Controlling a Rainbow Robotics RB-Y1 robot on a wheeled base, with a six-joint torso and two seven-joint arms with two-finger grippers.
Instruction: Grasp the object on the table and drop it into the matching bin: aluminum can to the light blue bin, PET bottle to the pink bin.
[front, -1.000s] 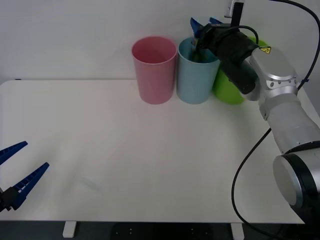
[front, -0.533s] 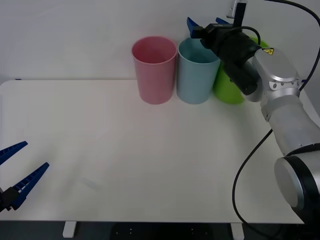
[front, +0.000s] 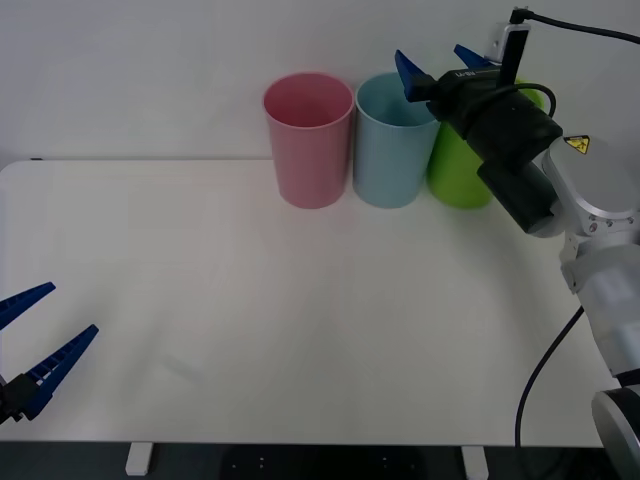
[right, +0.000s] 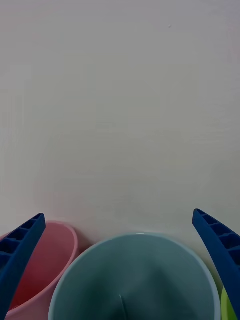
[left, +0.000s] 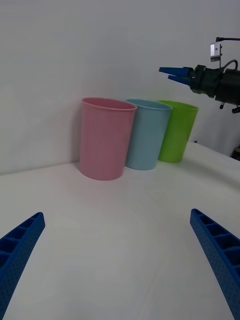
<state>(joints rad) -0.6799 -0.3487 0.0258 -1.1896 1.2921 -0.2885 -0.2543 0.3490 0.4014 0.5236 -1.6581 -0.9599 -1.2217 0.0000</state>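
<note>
My right gripper (front: 437, 63) is hovering spread and empty just above the light blue bin (front: 391, 140); the can is hidden from me. My left gripper (front: 38, 340) is waiting open, far across the table (front: 300, 320).

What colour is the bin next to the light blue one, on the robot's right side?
Lime green bin, best in left wrist view.

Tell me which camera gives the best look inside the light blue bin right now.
The right wrist view: it looks down past the rim of the light blue bin onto its inner wall, framed by the open right tool. The front view shows the outer wall and a sliver of the inside. The left wrist view shows the outside.
</note>
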